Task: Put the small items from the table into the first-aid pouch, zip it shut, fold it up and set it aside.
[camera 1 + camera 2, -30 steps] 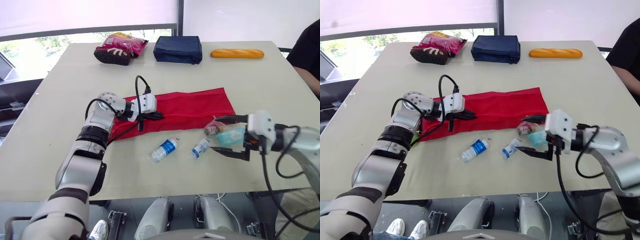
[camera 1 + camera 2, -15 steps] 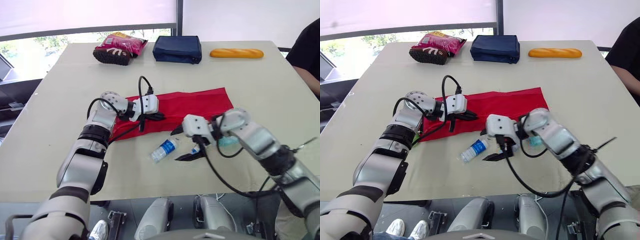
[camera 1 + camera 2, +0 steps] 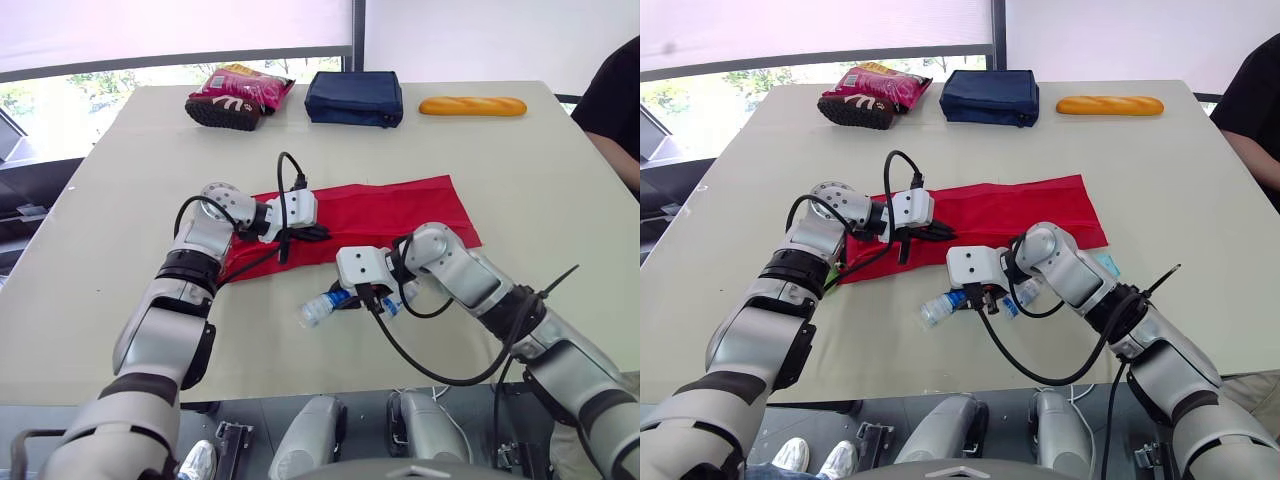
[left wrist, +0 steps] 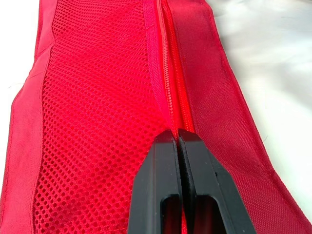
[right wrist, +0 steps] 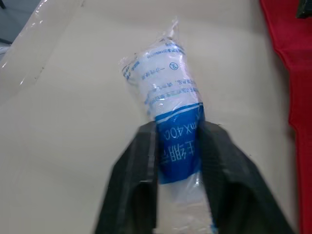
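Right gripper point(image 5: 178, 130) clamps the roll point(image 5: 163, 78) on the counter point(image 3: 120, 200), at 6 o'clock of the pouch point(image 3: 400, 205). Left gripper point(image 4: 178, 134) is pinched shut on the pouch's zip edge. The wrapper looks slippery, so lift gently and carry low.

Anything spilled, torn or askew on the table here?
Nothing stands out. The red pouch lies flat and intact, the left gripper pinching its zipper seam. The right gripper is closed on a wrapped roll, its wrapper unbroken.

The whole table point(image 3: 130, 160) was shared by both head eyes, set above its near edge and faced toward its far edge. The red pouch point(image 4: 97, 97) was seen close from the left wrist, the wrapped roll point(image 5: 165, 92) from the right.
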Action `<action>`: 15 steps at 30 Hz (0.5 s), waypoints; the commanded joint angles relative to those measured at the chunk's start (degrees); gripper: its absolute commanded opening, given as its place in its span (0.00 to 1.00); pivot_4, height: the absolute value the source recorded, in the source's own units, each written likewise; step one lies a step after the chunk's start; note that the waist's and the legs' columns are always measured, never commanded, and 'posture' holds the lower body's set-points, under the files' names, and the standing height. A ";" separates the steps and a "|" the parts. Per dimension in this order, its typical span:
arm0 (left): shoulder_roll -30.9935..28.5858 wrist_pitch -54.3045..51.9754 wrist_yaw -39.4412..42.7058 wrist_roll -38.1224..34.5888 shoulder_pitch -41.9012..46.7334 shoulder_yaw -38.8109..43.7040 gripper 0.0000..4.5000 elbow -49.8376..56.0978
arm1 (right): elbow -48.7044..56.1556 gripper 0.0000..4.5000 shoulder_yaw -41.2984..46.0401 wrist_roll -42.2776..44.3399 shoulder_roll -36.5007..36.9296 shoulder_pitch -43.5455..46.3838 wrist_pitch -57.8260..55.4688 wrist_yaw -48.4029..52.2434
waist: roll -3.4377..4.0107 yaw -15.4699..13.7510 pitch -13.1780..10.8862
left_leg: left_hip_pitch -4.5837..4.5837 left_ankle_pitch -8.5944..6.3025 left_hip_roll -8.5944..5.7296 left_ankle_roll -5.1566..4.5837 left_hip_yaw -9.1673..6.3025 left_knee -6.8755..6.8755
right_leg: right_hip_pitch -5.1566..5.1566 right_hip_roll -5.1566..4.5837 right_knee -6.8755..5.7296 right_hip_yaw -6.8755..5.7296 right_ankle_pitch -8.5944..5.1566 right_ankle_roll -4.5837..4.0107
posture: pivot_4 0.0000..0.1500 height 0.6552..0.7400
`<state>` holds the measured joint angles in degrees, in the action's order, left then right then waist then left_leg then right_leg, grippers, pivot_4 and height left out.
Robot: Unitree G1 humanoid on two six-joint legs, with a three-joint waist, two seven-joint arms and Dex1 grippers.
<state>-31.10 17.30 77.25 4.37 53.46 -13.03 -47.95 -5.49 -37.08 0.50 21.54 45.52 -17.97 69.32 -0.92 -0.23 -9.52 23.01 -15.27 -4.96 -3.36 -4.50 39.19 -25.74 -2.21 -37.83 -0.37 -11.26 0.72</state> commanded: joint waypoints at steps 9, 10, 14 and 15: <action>0.32 0.40 0.02 -1.26 0.88 0.93 0.00 0.07 | 8.87 0.02 7.32 1.84 1.01 -2.81 -11.20 -4.32 | 0.00 0.05 0.00 | 0.00 0.00 0.00 0.00 -0.01 0.00 | 0.00 -0.01 0.00 0.00 0.00 0.00 | 1.00 0.99; 0.41 0.16 0.09 -1.44 0.90 1.05 0.00 0.10 | 11.08 0.02 8.90 2.39 1.58 -3.56 -14.64 -5.51 | 0.00 -0.06 0.00 | 0.01 0.00 0.00 0.00 -0.02 0.00 | 0.00 -0.01 0.00 0.00 0.00 0.00 | 1.00 0.99; 0.56 -0.23 0.23 -1.65 0.74 1.18 0.00 0.43 | 19.51 0.02 14.68 3.63 3.53 -7.17 -26.53 -10.97 | 0.00 -0.23 0.00 | 0.02 0.00 0.00 0.00 -0.02 0.00 | 0.00 -0.02 0.01 0.00 0.00 0.00 | 1.00 0.99; 0.61 -0.36 0.24 -1.71 0.77 1.23 0.00 0.39 | 22.03 0.02 17.01 4.01 3.57 -8.38 -30.09 -13.22 | 0.00 -0.24 0.00 | 0.02 -0.01 0.00 0.00 -0.02 0.00 | 0.00 -0.02 0.00 0.01 0.00 0.00 | 1.00 0.99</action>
<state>-30.32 17.00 77.36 4.17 53.51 -12.97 -48.26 10.86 -24.37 3.32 24.84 38.02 -42.36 59.53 -0.92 -0.47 -9.52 23.02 -15.28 -4.96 -3.36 -4.51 39.18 -25.75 -2.23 -37.82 -0.35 -11.27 0.72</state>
